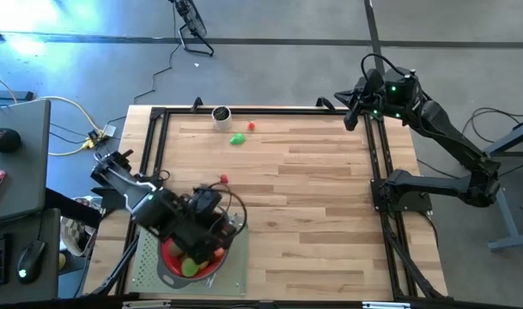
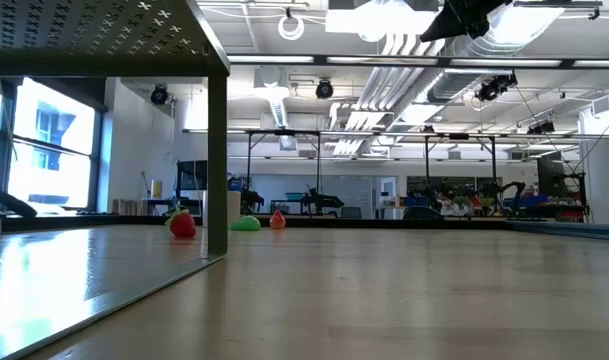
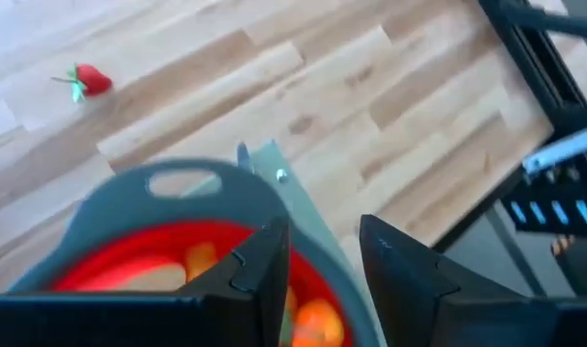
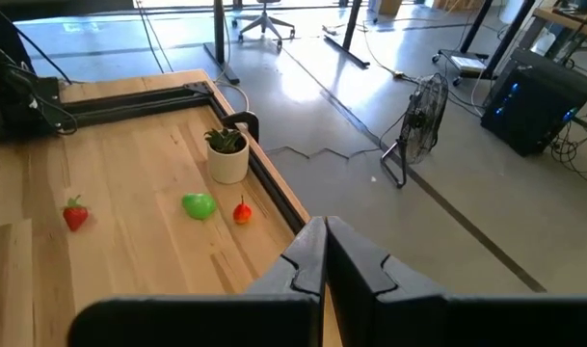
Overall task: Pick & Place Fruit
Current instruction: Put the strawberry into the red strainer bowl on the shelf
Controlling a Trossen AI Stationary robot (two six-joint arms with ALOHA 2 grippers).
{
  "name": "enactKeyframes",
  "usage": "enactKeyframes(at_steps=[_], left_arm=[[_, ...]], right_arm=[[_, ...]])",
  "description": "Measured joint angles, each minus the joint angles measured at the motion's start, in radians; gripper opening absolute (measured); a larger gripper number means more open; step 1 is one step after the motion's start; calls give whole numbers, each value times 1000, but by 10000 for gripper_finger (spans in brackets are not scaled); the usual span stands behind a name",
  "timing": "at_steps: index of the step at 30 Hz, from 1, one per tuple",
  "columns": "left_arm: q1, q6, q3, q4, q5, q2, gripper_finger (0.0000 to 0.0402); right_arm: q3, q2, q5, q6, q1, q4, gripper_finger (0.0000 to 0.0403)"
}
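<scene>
Bright overhead ceiling lamps (image 2: 289, 25) light the scene evenly; a pale sheen of glare lies on the counter (image 1: 313, 172). The left wrist view is motion-blurred; shadows stay soft.

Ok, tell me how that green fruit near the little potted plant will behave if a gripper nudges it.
The green fruit looks rounded and smooth, so it would probably roll or skid on the bare wood table. Being small, it is likely light and could bump the red fruit close beside it.

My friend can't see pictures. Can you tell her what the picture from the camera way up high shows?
The left gripper hangs open over a red strainer with fruit in it, at the wooden table's near left corner. A strawberry, a green fruit, a small red fruit and a potted plant lie farther off; the right gripper waits, shut.
</scene>
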Motion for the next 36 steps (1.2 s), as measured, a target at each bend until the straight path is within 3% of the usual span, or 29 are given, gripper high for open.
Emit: enactKeyframes(at_steps=[6, 18, 36], left_arm=[[123, 25, 1, 0, 16, -8, 125], [419, 373, 1, 0, 222, -11, 125], [722, 820, 1, 3, 205, -11, 125]], right_arm=[[0, 0, 0, 0, 0, -1, 5], [0, 0, 0, 0, 0, -10, 3], [0, 0, 1, 0, 0, -55, 4]])
